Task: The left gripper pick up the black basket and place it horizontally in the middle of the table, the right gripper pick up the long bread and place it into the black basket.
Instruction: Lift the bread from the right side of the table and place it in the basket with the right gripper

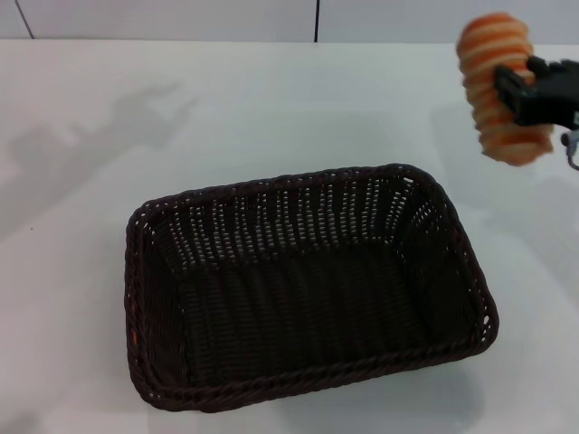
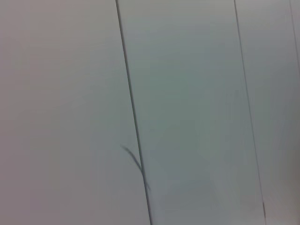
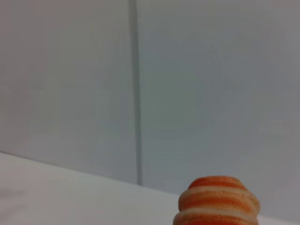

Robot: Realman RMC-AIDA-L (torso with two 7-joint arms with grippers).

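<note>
Head view: right pincer [image 1: 517,93] aloft, clasping long bread [image 1: 500,87]

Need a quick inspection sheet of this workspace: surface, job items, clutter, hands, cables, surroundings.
Surface: plain white tabletop, smooth, shadows only.
Job's things: large dark woven wicker basket sits mid-table, long side across, nothing inside. Orange-and-cream striped oblong loaf is held in the air, beyond the basket's far right corner, not yet over it.
Clutter: nothing seen.
Hands: black blocky right hand clamped on the loaf at the head view's right edge. Left hand not in view; its wrist view shows only wall.
Cables: none seen.
Surroundings: pale panelled wall with dark vertical seams behind the table.
</note>
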